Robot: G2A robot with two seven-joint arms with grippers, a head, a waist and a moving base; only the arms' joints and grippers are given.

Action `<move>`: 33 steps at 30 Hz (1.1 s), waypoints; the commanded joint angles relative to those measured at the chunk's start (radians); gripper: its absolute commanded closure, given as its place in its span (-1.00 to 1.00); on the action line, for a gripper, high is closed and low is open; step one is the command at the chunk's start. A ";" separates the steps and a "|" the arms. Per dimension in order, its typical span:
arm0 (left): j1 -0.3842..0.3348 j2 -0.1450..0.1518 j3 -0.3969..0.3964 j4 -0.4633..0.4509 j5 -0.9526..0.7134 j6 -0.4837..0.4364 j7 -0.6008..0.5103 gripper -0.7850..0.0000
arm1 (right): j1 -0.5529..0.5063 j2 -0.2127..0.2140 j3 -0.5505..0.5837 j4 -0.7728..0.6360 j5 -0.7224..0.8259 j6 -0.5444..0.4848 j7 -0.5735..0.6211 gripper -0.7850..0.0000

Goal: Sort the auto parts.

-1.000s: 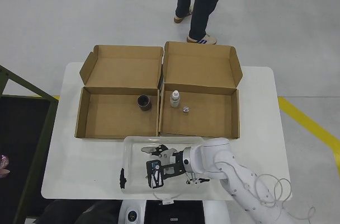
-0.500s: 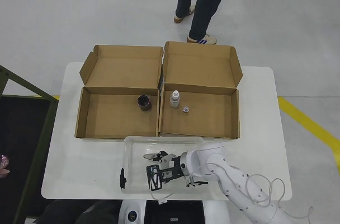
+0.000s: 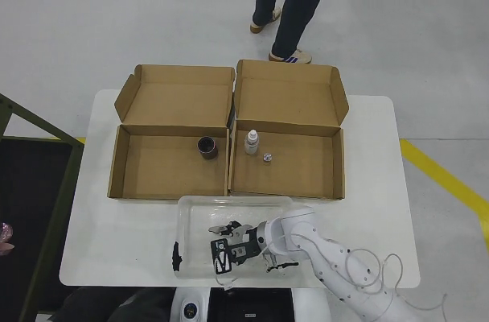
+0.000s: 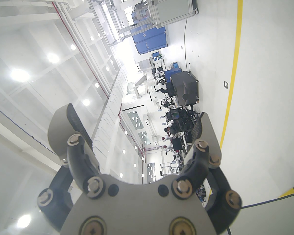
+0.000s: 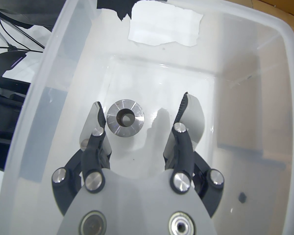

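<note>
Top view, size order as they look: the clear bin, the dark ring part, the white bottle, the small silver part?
1. clear bin, by far the largest.
2. dark ring part and white bottle: too close to rank; the part looks wider, the bottle longer.
3. small silver part, the smallest.

Found right gripper (image 5: pixel 142 108) angled downward, fingers spread wide, right arm (image 3: pixel 334 256) bent at the elbow. Found left gripper (image 4: pixel 136 110) aimed roughly level, fingers likewise apart.
</note>
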 commanded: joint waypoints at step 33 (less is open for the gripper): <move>0.000 0.000 0.000 0.000 0.000 0.000 0.000 -1.00 | 0.073 -0.002 -0.034 0.020 0.092 -0.008 -0.121 1.00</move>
